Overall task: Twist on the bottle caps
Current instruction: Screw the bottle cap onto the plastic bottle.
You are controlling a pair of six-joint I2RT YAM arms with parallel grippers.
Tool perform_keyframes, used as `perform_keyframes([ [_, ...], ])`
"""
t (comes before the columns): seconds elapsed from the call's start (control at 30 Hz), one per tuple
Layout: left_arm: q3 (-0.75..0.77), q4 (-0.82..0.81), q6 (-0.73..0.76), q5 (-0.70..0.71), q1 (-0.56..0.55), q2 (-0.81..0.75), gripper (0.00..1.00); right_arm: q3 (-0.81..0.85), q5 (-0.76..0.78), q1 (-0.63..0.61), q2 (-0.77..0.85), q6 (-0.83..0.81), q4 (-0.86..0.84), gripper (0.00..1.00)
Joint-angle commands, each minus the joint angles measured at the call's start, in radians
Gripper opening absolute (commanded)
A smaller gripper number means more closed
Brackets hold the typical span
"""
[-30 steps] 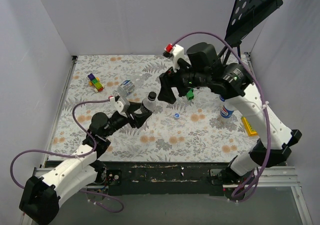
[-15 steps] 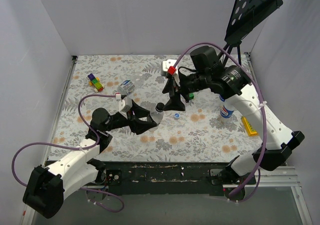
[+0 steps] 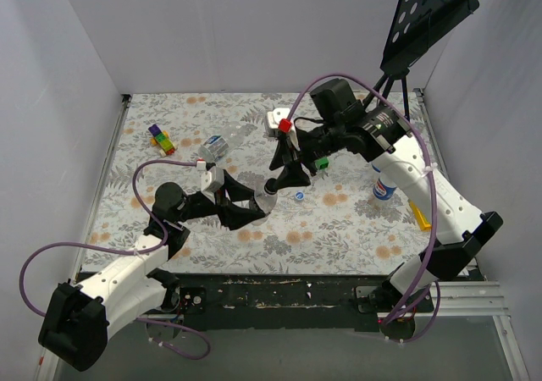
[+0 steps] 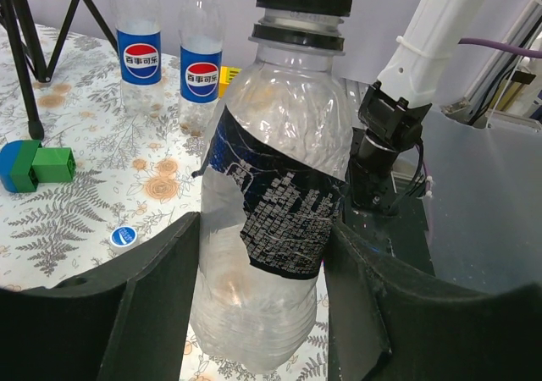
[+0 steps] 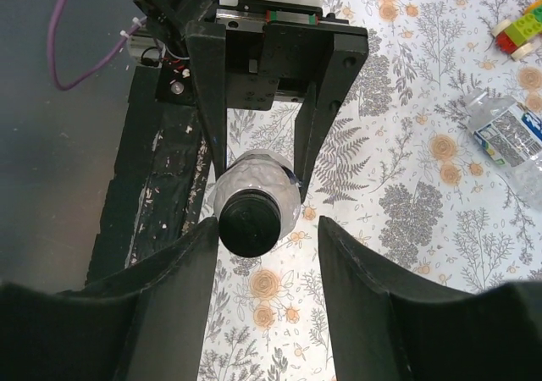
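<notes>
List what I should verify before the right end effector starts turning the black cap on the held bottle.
1. Bottle secured: ok. The left end effector clamps its body from both sides.
2. Black cap on the neck: ok. It sits on top of the bottle.
3. Threads engaged: cannot tell.
4. Right end effector lined up: ok. The cap lies between its fingers, nearer one of them.
5. Grip on the cap: not ok. A gap shows beside the cap.
6. Loose blue cap out of the way: ok. It lies on the table, apart from the bottle.
</notes>
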State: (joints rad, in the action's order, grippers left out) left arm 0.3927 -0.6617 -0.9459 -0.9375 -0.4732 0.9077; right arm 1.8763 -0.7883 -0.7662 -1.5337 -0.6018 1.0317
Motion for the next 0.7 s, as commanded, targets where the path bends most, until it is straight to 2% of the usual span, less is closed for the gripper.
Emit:
perform_keyframes([
  [0.0, 0.037, -0.003, 0.015, -0.018, 0.004, -0.020, 0.00, 0.046, -0.048, 0.002, -0.011, -0.027, 0.024, 0.57],
  [0.67, 0.037, -0.007, 0.004, -0.015, 0.004, -0.023, 0.00, 0.037, -0.057, -0.002, -0.016, -0.041, 0.050, 0.43],
])
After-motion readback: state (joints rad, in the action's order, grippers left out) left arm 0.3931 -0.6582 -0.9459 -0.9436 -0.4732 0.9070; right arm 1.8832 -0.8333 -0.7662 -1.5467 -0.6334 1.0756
